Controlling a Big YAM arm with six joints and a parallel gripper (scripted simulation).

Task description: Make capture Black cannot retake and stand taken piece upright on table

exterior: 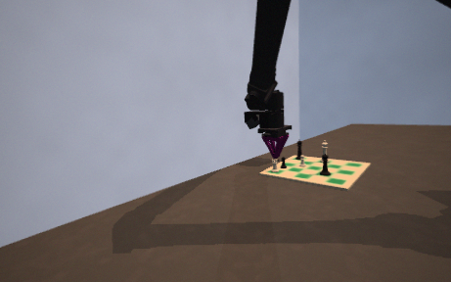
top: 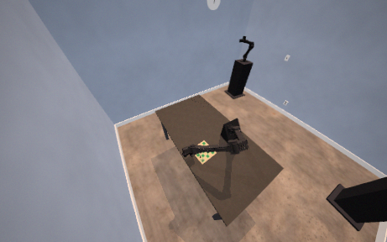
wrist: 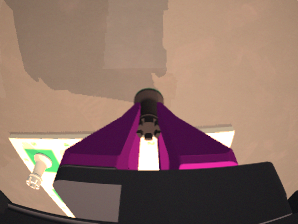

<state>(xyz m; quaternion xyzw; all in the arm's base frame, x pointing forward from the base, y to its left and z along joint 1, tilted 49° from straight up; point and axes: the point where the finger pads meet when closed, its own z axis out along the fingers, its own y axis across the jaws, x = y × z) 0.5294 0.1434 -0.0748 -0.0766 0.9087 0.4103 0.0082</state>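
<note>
from my remote seat the nearest thing in the exterior view is bare brown tabletop (exterior: 229, 230), crossed by the arm's long shadow. beyond it lies the chess board (exterior: 312, 172), cream with green squares, and the action is at its near left corner.

the end effector (exterior: 274, 156) hangs straight down over that corner, its purple fingers (exterior: 271, 146) tapering to a point. it's pinched narrow on a small dark piece (exterior: 274, 164) with a notched top, which i take to be a black rook; i can't read its shape for sure at this size. the piece stands directly below the fingertips, long axis vertical, in line with the fingers, base at or just above the corner square; i can't tell whether it touches the board. the wrist view shows a dark rounded knob (wrist: 148, 99) between the purple fingers, with pale board beneath.

just beside the held piece, on the next square, stands a small black pawn (exterior: 283, 163). my guess is the held piece is the capture target, though the board's letters aren't legible to confirm.

farther across stand a grey pawn (exterior: 302, 161), a tall black piece (exterior: 325, 165), another black piece (exterior: 298, 149) at the back edge, and a tall white piece (exterior: 324, 148).
</note>
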